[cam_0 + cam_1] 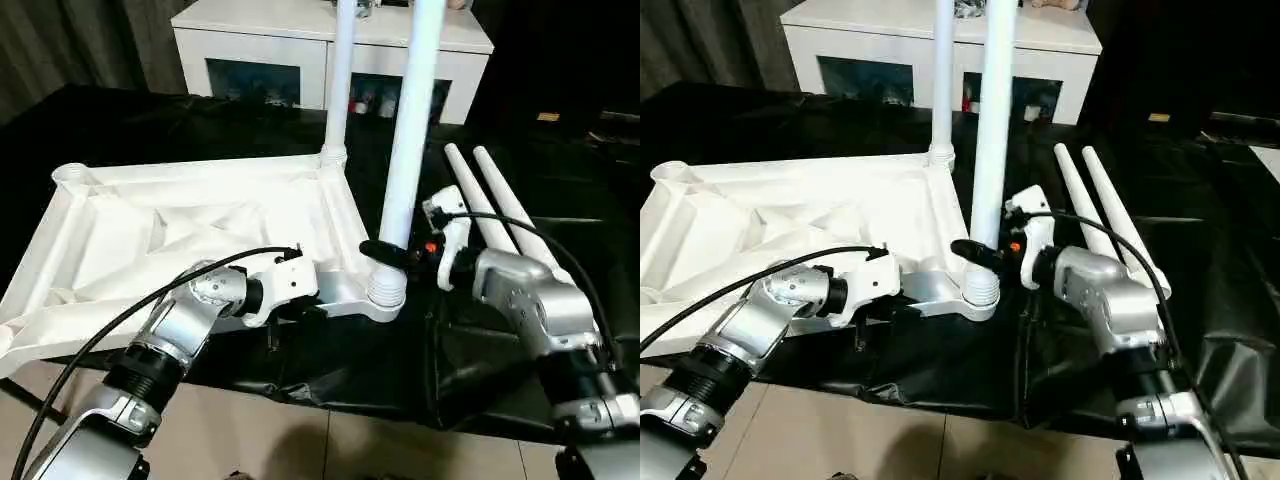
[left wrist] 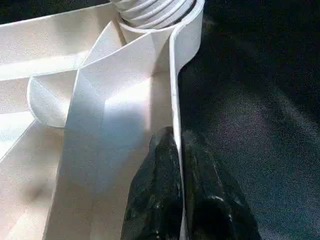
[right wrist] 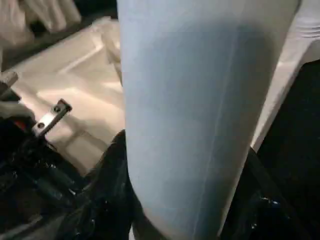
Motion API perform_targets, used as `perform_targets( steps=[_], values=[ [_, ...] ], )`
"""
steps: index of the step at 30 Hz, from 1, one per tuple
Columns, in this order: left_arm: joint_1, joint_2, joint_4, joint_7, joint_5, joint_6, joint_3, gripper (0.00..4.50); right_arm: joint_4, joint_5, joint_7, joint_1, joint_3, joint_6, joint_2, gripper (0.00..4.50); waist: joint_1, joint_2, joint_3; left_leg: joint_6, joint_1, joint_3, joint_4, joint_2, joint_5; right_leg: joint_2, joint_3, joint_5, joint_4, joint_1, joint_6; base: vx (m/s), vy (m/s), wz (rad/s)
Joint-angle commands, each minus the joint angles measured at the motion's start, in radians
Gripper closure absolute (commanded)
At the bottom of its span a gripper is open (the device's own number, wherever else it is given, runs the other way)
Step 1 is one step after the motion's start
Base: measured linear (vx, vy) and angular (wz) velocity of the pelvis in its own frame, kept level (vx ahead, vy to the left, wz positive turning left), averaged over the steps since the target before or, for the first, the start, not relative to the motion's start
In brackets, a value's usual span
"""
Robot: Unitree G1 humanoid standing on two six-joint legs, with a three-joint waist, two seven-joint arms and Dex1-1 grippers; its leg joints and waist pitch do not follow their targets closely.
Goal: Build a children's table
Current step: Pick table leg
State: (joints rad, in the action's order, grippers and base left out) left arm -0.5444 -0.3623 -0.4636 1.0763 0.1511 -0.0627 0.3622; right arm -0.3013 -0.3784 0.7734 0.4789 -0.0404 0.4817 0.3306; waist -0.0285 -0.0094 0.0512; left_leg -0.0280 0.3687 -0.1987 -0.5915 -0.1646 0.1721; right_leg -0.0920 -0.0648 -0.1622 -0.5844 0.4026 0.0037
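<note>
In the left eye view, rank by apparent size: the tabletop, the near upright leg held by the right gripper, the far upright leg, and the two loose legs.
1. tabletop
2. near upright leg, held by the right gripper
3. far upright leg, thinner, though farther away
4. two loose legs, alike; unsure against the far one

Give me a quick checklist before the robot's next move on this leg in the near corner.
1. Left gripper pinching the table top rim: ok, shut on the edge.
2. Right gripper around the near leg: ok, fingers either side, low on the tube.
3. Near leg upright in its corner socket: ok, though threaded rings show, so fully seated: cannot tell.
4. Far leg standing in its socket: ok.
5. Two spare legs lying on the black sheet by the right arm: ok.
</note>
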Motion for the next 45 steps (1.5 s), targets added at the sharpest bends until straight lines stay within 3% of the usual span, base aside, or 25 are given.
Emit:
perform_targets(
  steps=[1,4,5,6,7,9,11,15,16,17,20,27,29,30,31,32,33,35,39,45],
  values=[
    [0.022,0.001,-0.018,-0.022,-0.006,0.001,-0.002,4.5,-0.002,0.003,-0.032,-0.051,0.032,-0.02,-0.002,2.66,-0.001,-0.012,-0.059,-0.001,-0.017,0.034,0.078,-0.064,0.346,-0.065,0.045,-0.442,0.081,-0.028,-0.161,0.0,0.0,0.0],
    [0.022,0.006,-0.018,-0.027,-0.011,-0.003,-0.006,4.5,-0.001,-0.005,-0.061,-0.096,0.059,-0.052,-0.025,2.66,0.001,-0.014,-0.058,-0.001,-0.016,0.035,0.079,-0.064,0.36,-0.065,0.044,-0.451,0.084,-0.027,-0.161,0.0,0.0,0.0],
    [0.021,0.007,-0.019,-0.031,-0.012,-0.003,-0.008,4.5,-0.001,-0.011,-0.075,-0.113,0.074,-0.066,-0.036,2.66,0.001,-0.003,-0.056,-0.007,-0.019,0.034,0.08,-0.063,0.378,-0.063,0.045,-0.462,0.088,-0.022,-0.159,0.0,0.0,0.0],
    [0.019,0.009,-0.022,-0.034,-0.013,-0.004,-0.01,4.5,-0.003,-0.015,-0.089,-0.128,0.087,-0.08,-0.046,2.66,0.003,-0.007,-0.056,-0.008,-0.02,0.034,0.08,-0.063,0.386,-0.063,0.045,-0.469,0.09,-0.021,-0.156,0.0,0.0,0.0],
    [0.018,0.009,-0.023,-0.036,-0.013,-0.004,-0.011,4.5,-0.006,-0.016,-0.102,-0.142,0.096,-0.098,-0.055,2.66,0.0,0.0,-0.056,-0.013,-0.022,0.038,0.08,-0.063,0.4,-0.065,0.043,-0.486,0.09,-0.021,-0.153,0.0,0.0,0.0],
    [0.017,0.01,-0.026,-0.037,-0.014,-0.003,-0.011,4.5,-0.005,-0.019,-0.116,-0.16,0.109,-0.118,-0.066,2.66,0.002,-0.005,-0.055,-0.013,-0.021,0.038,0.082,-0.062,0.414,-0.063,0.042,-0.5,0.093,-0.02,-0.146,0.0,0.0,0.0],
    [0.013,0.011,-0.03,-0.039,-0.014,-0.002,-0.012,4.5,0.011,-0.021,-0.129,-0.188,0.122,-0.132,-0.082,2.66,0.004,0.003,-0.055,-0.019,-0.022,0.041,0.084,-0.062,0.437,-0.062,0.041,-0.508,0.094,-0.02,-0.14,0.0,0.0,0.0],
    [0.005,0.012,-0.039,-0.045,-0.011,0.002,-0.014,4.5,0.039,0.014,-0.14,-0.224,0.098,-0.165,-0.08,2.66,0.004,0.002,-0.055,-0.022,-0.022,0.042,0.087,-0.063,0.455,-0.062,0.04,-0.517,0.098,-0.019,-0.133,0.0,0.0,0.0],
    [0.002,0.012,-0.042,-0.047,-0.01,0.003,-0.014,4.5,0.05,0.038,-0.14,-0.236,0.078,-0.181,-0.072,2.66,0.004,0.006,-0.054,-0.024,-0.023,0.043,0.088,-0.063,0.462,-0.063,0.04,-0.518,0.098,-0.018,-0.133,0.0,0.0,0.0],
    [0.0,0.011,-0.046,-0.049,-0.011,0.005,-0.015,4.5,0.071,0.077,-0.135,-0.251,0.039,-0.205,-0.056,2.66,0.005,0.005,-0.053,-0.026,-0.023,0.043,0.089,-0.063,0.469,-0.061,0.04,-0.519,0.099,-0.018,-0.129,0.0,0.0,0.0],
    [-0.003,0.013,-0.048,-0.054,-0.01,0.006,-0.016,4.5,0.098,0.106,-0.129,-0.263,0.004,-0.216,-0.04,2.66,0.005,0.0,-0.052,-0.021,-0.025,0.042,0.087,-0.062,0.474,-0.064,0.041,-0.555,0.103,-0.016,-0.118,0.0,0.0,0.0],
    [-0.001,0.01,-0.047,-0.055,-0.006,0.012,-0.012,4.5,0.091,0.15,-0.097,-0.23,-0.064,-0.172,-0.004,2.66,0.008,-0.008,-0.051,-0.01,-0.021,0.045,0.086,-0.061,0.463,-0.065,0.039,-0.589,0.103,-0.015,-0.105,0.0,0.0,0.0],
    [0.001,0.005,-0.04,-0.05,-0.008,0.018,-0.014,4.5,0.039,0.15,-0.083,-0.167,-0.084,-0.108,0.008,2.66,0.012,-0.01,-0.049,-0.013,-0.024,0.046,0.085,-0.061,0.48,-0.064,0.038,-0.611,0.105,-0.011,-0.105,0.0,0.0,0.0],
    [0.001,0.004,-0.039,-0.049,-0.008,0.019,-0.014,4.5,0.031,0.148,-0.08,-0.154,-0.087,-0.09,0.011,2.66,0.014,-0.008,-0.049,-0.015,-0.024,0.047,0.085,-0.061,0.485,-0.065,0.036,-0.614,0.106,-0.012,-0.105,0.0,0.0,0.0],
    [0.002,0.004,-0.038,-0.048,-0.008,0.019,-0.014,4.5,0.028,0.149,-0.076,-0.15,-0.09,-0.08,0.014,2.66,0.019,-0.015,-0.047,-0.019,-0.025,0.046,0.084,-0.061,0.501,-0.064,0.037,-0.63,0.111,-0.008,-0.095,0.0,0.0,0.0],
    [0.002,0.003,-0.037,-0.048,-0.008,0.019,-0.014,4.5,0.021,0.146,-0.065,-0.139,-0.096,-0.054,0.021,2.66,0.02,-0.013,-0.046,-0.021,-0.025,0.049,0.084,-0.06,0.509,-0.065,0.036,-0.643,0.111,-0.007,-0.09,0.0,0.0,0.0],
    [0.002,0.001,-0.034,-0.047,-0.009,0.019,-0.016,4.5,0.01,0.136,-0.042,-0.123,-0.105,0.001,0.033,2.66,0.026,-0.016,-0.047,-0.024,-0.024,0.052,0.084,-0.059,0.518,-0.065,0.033,-0.659,0.111,-0.01,-0.084,0.0,0.0,0.0],
    [0.002,0.001,-0.034,-0.047,-0.009,0.019,-0.016,4.5,0.007,0.136,-0.038,-0.121,-0.106,0.004,0.035,2.66,0.028,-0.015,-0.047,-0.029,-0.028,0.052,0.083,-0.06,0.534,-0.066,0.033,-0.675,0.116,-0.005,-0.076,0.0,0.0,0.0],
    [0.004,-0.005,-0.035,-0.051,-0.006,0.024,-0.015,4.5,-0.036,0.154,-0.008,-0.103,-0.127,0.008,0.051,2.66,0.03,-0.024,-0.048,-0.031,-0.029,0.054,0.081,-0.06,0.542,-0.068,0.031,-0.688,0.118,-0.003,-0.068,0.0,0.0,0.0],
    [0.022,-0.012,-0.02,-0.065,-0.006,0.011,-0.018,4.5,-0.026,0.153,-0.021,-0.121,-0.125,0.016,0.047,2.66,0.03,-0.023,-0.046,-0.031,-0.031,0.054,0.08,-0.059,0.556,-0.067,0.03,-0.705,0.123,0.002,-0.061,0.0,0.0,0.0]
  ],
)
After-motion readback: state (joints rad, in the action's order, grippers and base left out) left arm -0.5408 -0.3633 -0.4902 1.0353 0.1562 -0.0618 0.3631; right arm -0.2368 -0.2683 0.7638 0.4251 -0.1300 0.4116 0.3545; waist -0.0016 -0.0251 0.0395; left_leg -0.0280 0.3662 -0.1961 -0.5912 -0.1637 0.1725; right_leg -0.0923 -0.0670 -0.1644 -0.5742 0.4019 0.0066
